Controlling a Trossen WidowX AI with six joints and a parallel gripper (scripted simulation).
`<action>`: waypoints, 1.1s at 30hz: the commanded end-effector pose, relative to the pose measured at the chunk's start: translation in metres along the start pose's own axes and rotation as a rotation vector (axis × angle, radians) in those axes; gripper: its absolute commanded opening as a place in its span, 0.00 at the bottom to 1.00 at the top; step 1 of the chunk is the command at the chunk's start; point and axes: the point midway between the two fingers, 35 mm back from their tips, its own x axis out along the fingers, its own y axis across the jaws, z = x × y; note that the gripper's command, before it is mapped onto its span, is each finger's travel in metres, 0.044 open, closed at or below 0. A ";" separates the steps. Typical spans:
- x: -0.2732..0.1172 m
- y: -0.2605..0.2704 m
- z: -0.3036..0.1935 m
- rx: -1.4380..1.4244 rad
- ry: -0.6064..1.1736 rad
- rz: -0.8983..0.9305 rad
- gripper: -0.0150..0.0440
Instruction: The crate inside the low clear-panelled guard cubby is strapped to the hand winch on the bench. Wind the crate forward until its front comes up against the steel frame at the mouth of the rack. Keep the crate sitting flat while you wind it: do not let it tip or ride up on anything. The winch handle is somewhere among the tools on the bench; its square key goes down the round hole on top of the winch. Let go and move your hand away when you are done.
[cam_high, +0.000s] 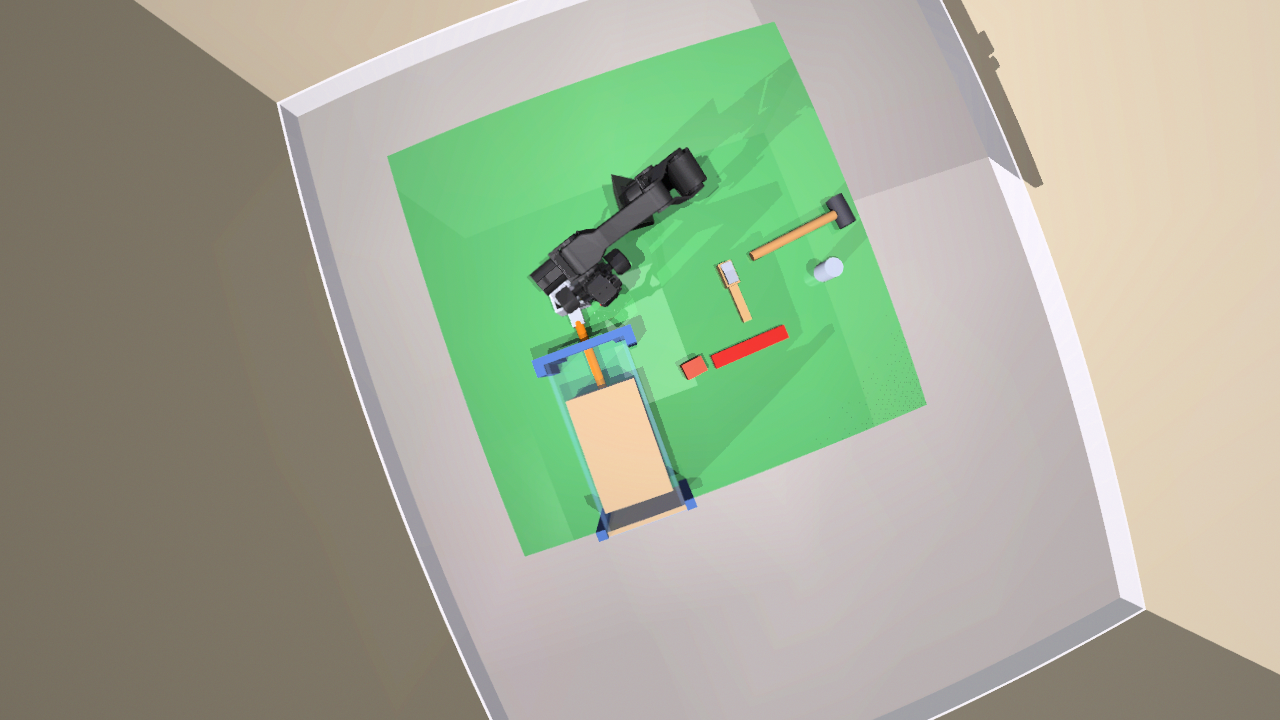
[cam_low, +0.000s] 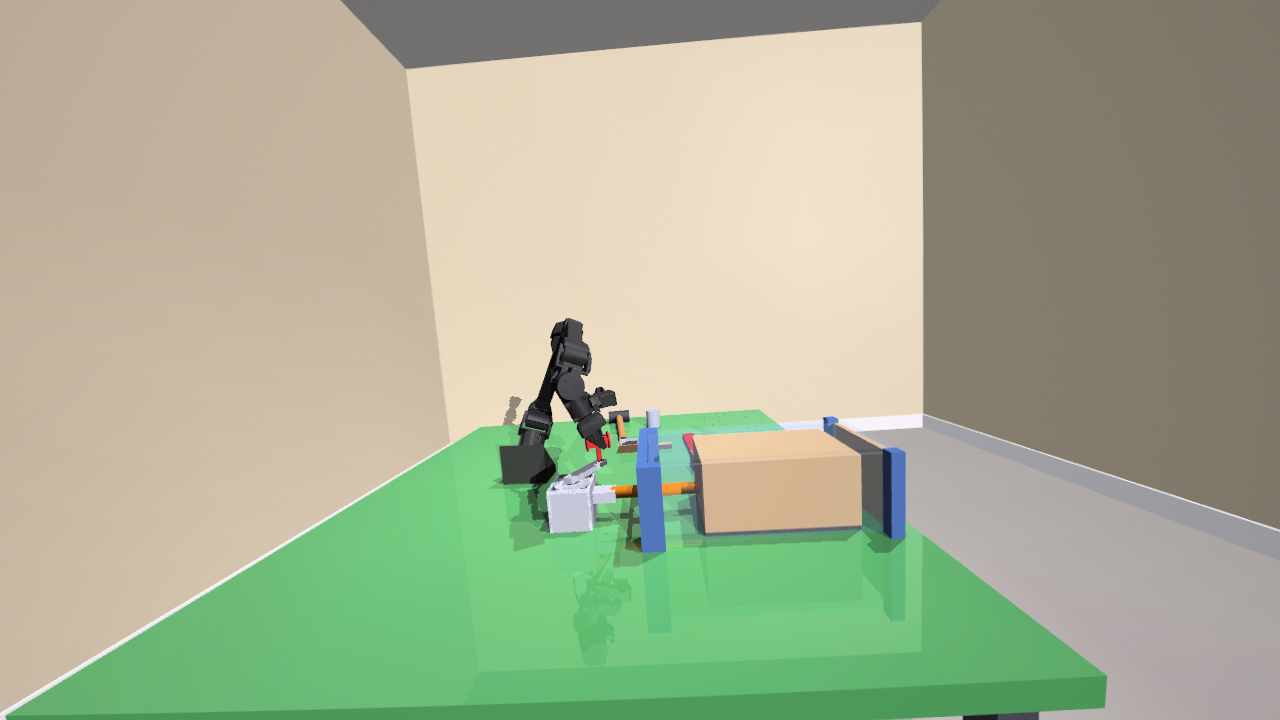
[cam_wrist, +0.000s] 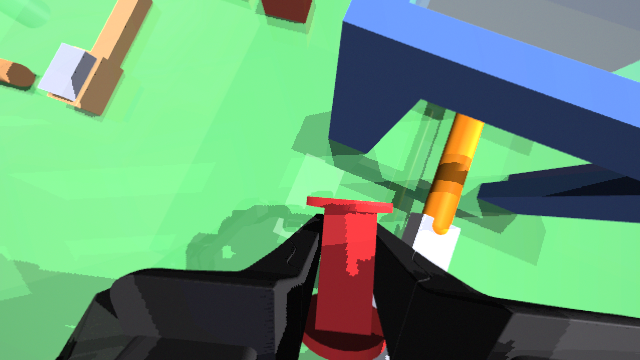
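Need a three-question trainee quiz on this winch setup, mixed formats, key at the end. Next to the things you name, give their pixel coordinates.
1. True or false: the crate (cam_high: 619, 445) (cam_low: 778, 488) is already against the blue frame (cam_high: 583, 348) (cam_low: 650, 501) (cam_wrist: 480, 65) nearest the winch (cam_low: 571, 507).
2. Multiple choice: what is the end effector (cam_low: 597, 442) (cam_wrist: 342, 223) gripping?
A) the mallet
B) the red grip of the winch handle
C) the orange strap
3. Fill in the blank: the mallet (cam_high: 840, 211) (cam_low: 619, 416) has a ____ head.

Key: 1 false; 2 B; 3 black
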 end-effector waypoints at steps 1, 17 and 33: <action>-0.001 0.007 -0.008 0.015 0.011 0.009 0.25; -0.009 0.019 -0.024 0.016 0.012 0.009 0.25; -0.017 0.027 -0.042 0.017 0.013 0.009 0.25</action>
